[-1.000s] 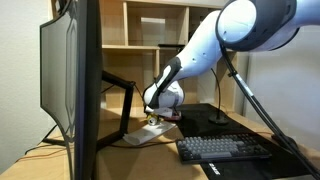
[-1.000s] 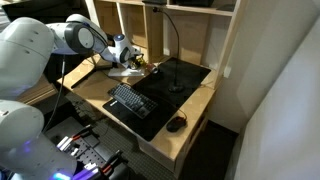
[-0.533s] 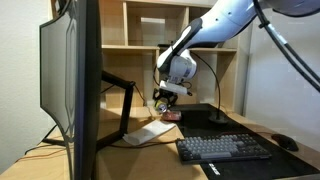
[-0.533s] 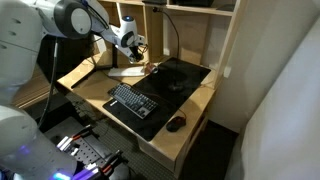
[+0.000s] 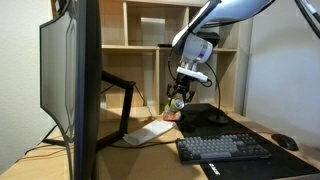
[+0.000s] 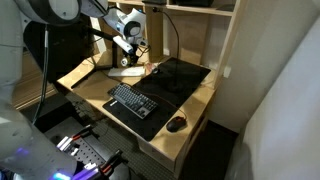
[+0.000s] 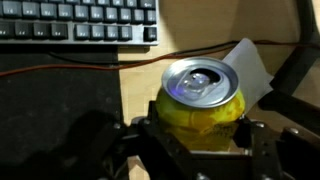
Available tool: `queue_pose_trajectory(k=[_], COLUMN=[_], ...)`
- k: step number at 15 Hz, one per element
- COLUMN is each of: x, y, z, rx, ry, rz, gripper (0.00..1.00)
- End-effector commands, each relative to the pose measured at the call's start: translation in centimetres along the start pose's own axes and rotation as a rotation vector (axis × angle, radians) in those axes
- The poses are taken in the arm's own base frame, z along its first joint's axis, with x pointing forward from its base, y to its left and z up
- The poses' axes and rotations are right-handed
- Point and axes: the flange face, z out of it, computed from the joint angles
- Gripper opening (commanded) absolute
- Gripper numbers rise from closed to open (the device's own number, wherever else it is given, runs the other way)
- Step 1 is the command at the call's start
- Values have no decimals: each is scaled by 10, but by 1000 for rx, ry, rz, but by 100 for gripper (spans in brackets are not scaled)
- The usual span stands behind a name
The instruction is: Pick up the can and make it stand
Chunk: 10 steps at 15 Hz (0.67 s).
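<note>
The yellow-green can (image 7: pixel 200 103) with a silver top fills the wrist view, clamped between my two black fingers. My gripper (image 7: pixel 200 135) is shut on it. In an exterior view my gripper (image 5: pixel 180 97) holds the can (image 5: pixel 177 100) in the air, well above the desk and near the left edge of the black mat. In an exterior view my gripper (image 6: pixel 132 45) hangs over the back left of the desk; the can is small but visible there.
A black keyboard (image 5: pixel 224 148) lies on a black mat (image 6: pixel 170 82). A white paper (image 5: pixel 150 131) and a small red object (image 5: pixel 171 115) lie beneath the gripper. A monitor (image 5: pixel 70 80) stands at the left, a mouse (image 6: pixel 177 124) at the front, shelves (image 5: pixel 150 30) behind.
My gripper has risen from the desk surface with the can in it and moved up and away from the shelves.
</note>
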Motion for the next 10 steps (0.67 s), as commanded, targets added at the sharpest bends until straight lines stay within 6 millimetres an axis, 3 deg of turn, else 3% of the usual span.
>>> queue_pose_trajectory(k=[1,2,3,7,10], x=[-2,-3,-3,-7,8], y=[-2,-3,-4,-28,-54], z=[-4,-5,-5,12,12], rx=[16,22,24,59,143], ry=[-12,-15,-16,-227,-285], rz=[1,1,1,125,272], gripper=[67,67,42,42,42])
